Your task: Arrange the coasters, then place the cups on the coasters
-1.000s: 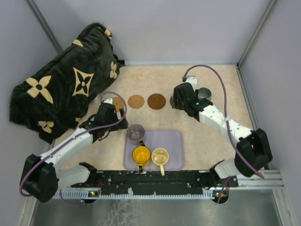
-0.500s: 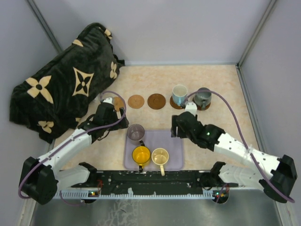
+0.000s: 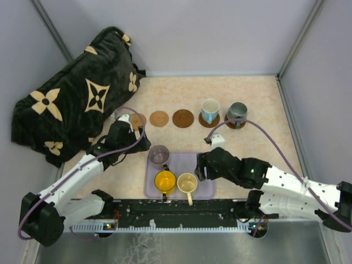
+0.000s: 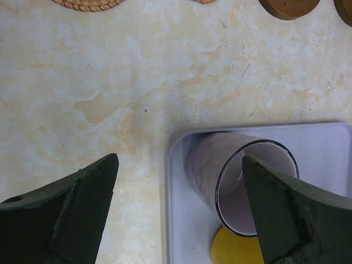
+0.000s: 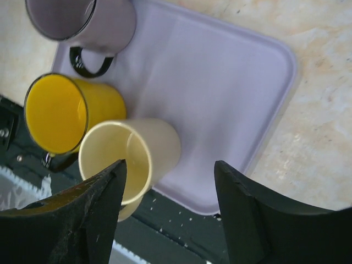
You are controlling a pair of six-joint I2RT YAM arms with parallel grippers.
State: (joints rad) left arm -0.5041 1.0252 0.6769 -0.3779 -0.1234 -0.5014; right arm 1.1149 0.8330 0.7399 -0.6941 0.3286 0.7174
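Step in hand: we judge cup placing underway; white mug with light-blue inside [image 3: 209, 110] and dark grey-green mug [image 3: 237, 112] each sit on a dark brown round coaster; three mugs wait in the lavender rectangular tray [image 5: 220, 82].
Right gripper [image 5: 168, 212]: jaws parted, grasping nothing; cream mug [image 5: 132, 154] lies just inside its left jaw, yellow-orange mug [image 5: 63, 113] beyond that jaw.
Left gripper [image 4: 179, 212]: jaws released wide; smoky purple mug [image 4: 242, 181] sits nearer its right jaw.
Next move: we think the right jaws must straddle the cream mug's wall and clench.
Hidden: fifth coaster partly behind the left arm in the top view; cream mug's handle partly behind the left jaw in the right wrist view.
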